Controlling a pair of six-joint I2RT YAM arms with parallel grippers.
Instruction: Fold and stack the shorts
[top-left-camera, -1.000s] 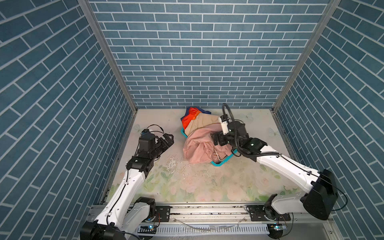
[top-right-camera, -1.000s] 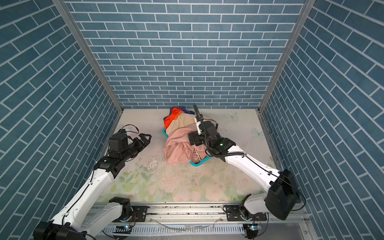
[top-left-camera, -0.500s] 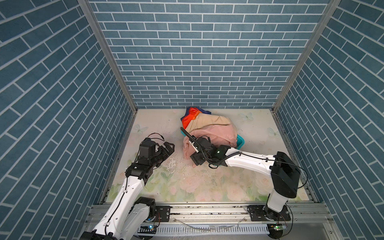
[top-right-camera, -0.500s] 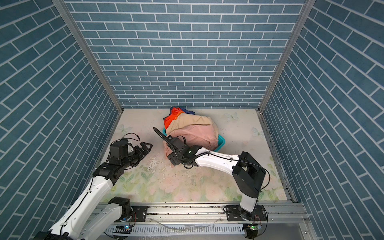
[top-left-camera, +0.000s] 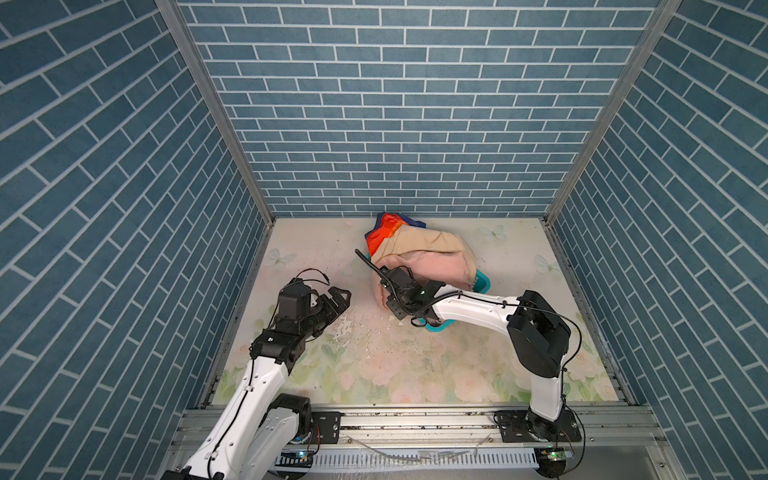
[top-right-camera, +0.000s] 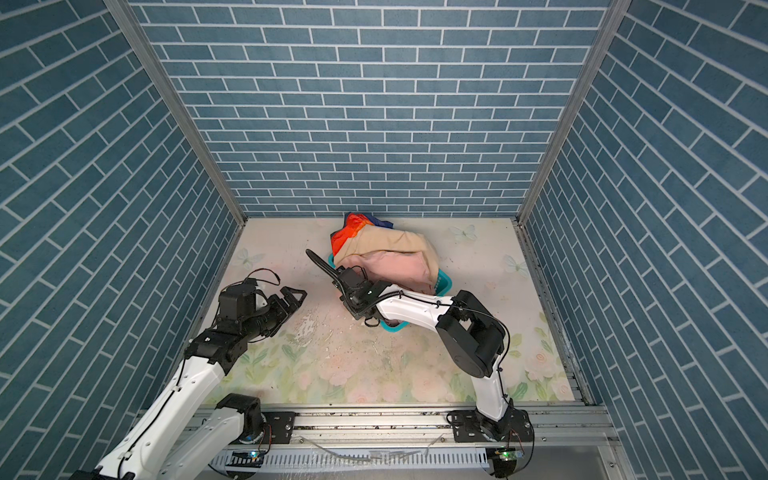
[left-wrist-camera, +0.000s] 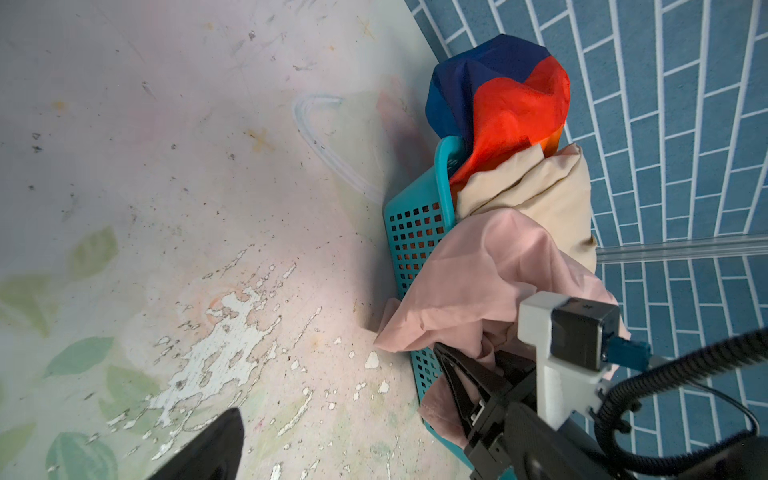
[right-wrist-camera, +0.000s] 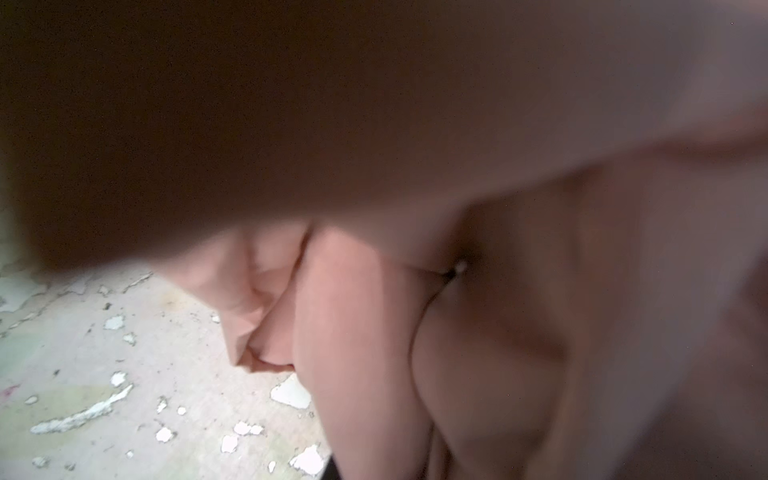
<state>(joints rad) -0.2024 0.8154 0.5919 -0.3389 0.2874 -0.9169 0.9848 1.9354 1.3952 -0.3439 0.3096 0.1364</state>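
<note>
At the left side of the basket (left-wrist-camera: 411, 232), my right tool (left-wrist-camera: 471, 355) touches the pink shorts (top-left-camera: 432, 270) just to its right; whether clenched I cannot tell. My left tool (top-left-camera: 338, 297) hangs released, farther off.

A teal perforated plastic basket (top-left-camera: 483, 283) sits at the far centre of the worn floral tabletop (top-left-camera: 374, 370). It is heaped with shiny rainbow-striped shorts (top-left-camera: 382, 230) farthest, soft beige shorts (top-left-camera: 424, 243) in the middle and pale pink shorts (top-left-camera: 432, 268) nearest, which spill over its left side. The right gripper (top-left-camera: 392, 301) presses into the pink cloth, its jaws hidden. To the left, the left gripper (top-left-camera: 338, 297) hovers with jaws spread.
</note>
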